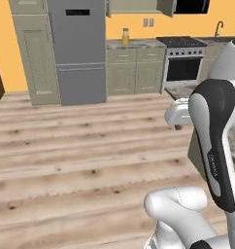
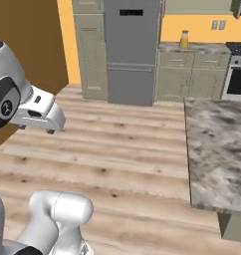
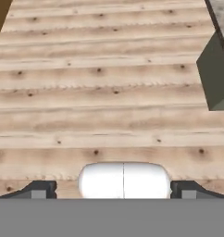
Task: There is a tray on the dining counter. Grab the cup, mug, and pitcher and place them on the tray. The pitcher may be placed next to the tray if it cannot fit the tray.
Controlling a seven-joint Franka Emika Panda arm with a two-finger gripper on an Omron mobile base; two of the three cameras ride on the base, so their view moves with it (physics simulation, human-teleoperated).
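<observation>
Overhead, nothing crowds the arm: a broad run of pale plank floor (image 1: pixel 80 146) stretches from the base to the far wall, bounded by a counter on the right and a brown wall on the left. The gripper (image 3: pixel 113 189) hangs over those bare planks with its two finger tips (image 3: pixel 37 190) set far apart at the edges of the hand view, jaws wide and holding nothing.

Along the right side runs one marble-look counter (image 2: pixel 217 149); its near corner and long left edge border the open floor, and in the hand view its dark olive cabinet side (image 3: pixel 215 78) juts in at the upper right, well apart from the gripper. On the opposite side a dark brown wall panel (image 2: pixel 28 55) closes the room's left edge.

At the far wall stand one grey refrigerator (image 1: pixel 78 51), one tall pale-green pantry cabinet (image 1: pixel 34 58) to its left, one run of pale-green base cabinets (image 1: pixel 134 70) under a speckled worktop, and one stove (image 1: pixel 185 61) with a dark oven door. One pitcher (image 1: pixel 125 36) with orange-yellow liquid stands upright on that far worktop, between the refrigerator and the stove, well apart from the gripper across the whole floor. A faucet (image 1: pixel 218 26) rises at the far right, and a wall outlet (image 1: pixel 148 22) sits on the orange wall above the cabinets.
</observation>
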